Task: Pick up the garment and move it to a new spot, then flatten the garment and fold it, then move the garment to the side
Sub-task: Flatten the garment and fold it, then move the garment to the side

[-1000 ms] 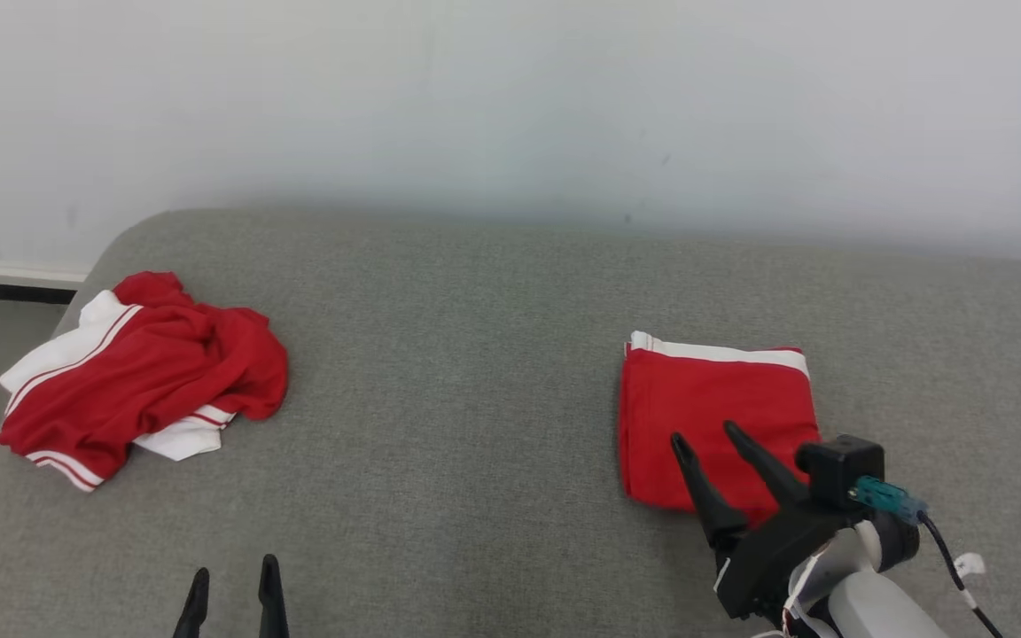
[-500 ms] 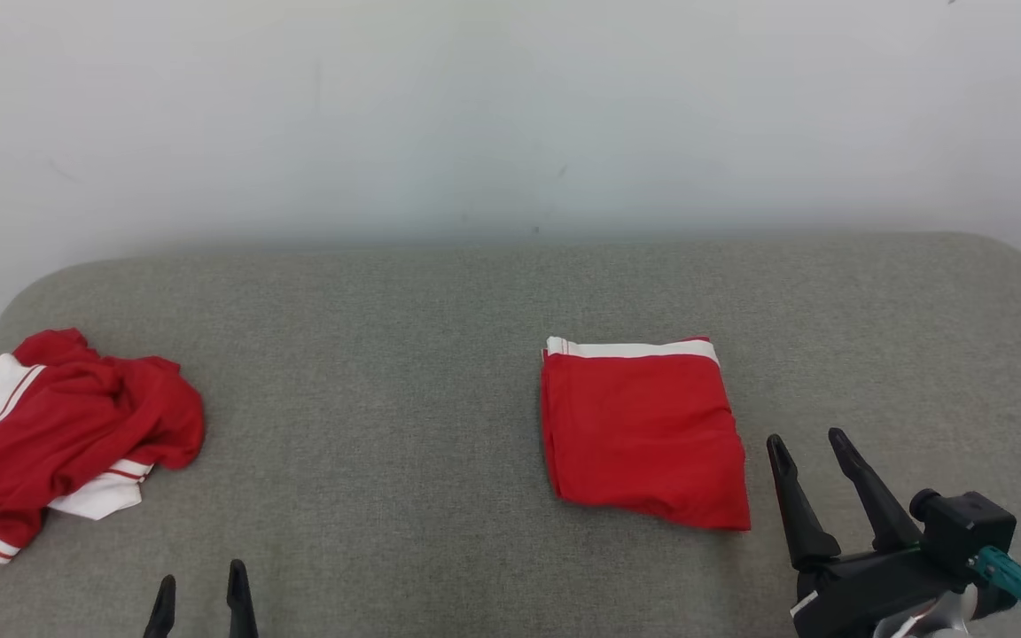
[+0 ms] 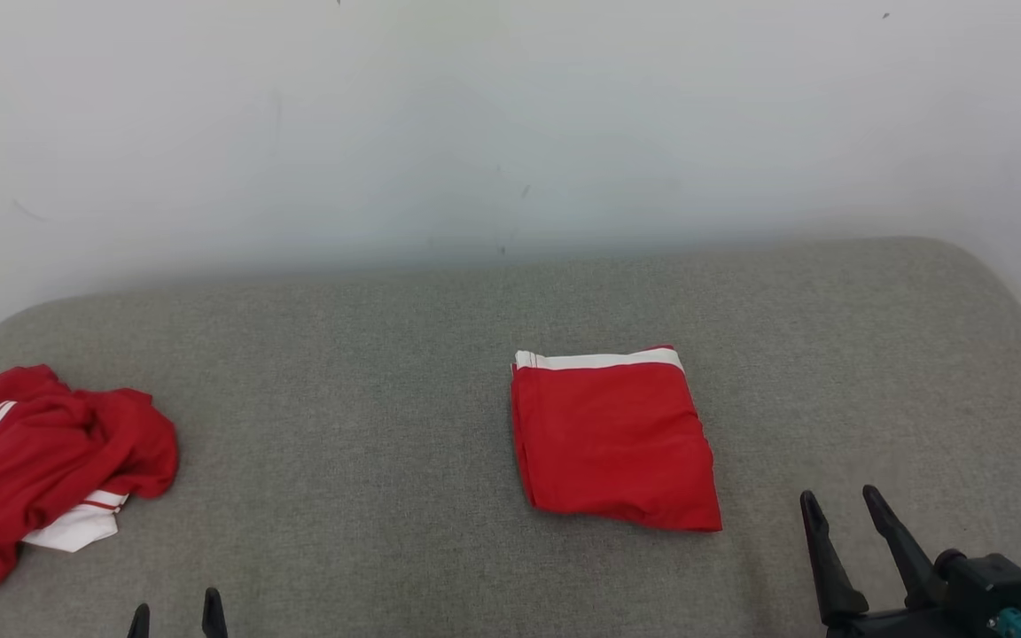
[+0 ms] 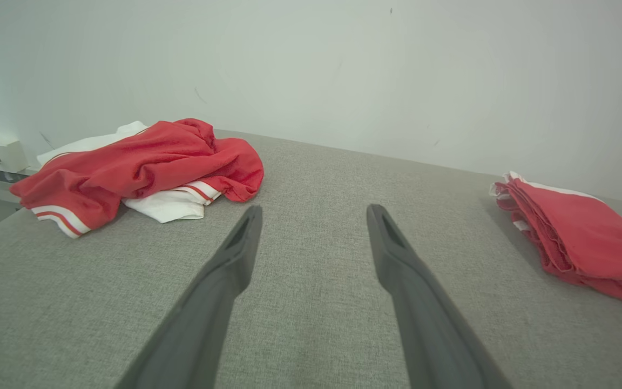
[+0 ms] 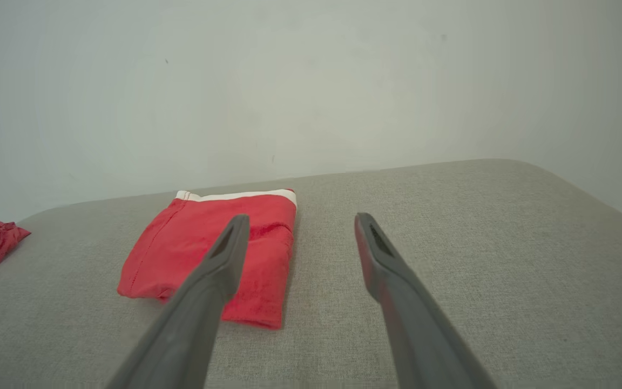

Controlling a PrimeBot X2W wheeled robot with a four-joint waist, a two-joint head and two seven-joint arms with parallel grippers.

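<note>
Backed off, the right gripper (image 3: 837,492) stands wide open, empty; the folded garment (image 3: 612,439) ahead-left could rumple under a low return.

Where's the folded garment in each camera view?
Head view: folded garment just right of centre.
Left wrist view: folded garment at the right edge.
Right wrist view: folded garment left of centre.
Shared landmark: crumpled garment, at the left in all three.

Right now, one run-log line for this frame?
folded garment: flat on grey cushion, nothing touching | crumpled garment: far left edge | left gripper: open, empty | right gripper: open, empty, clear of folded garment
</note>
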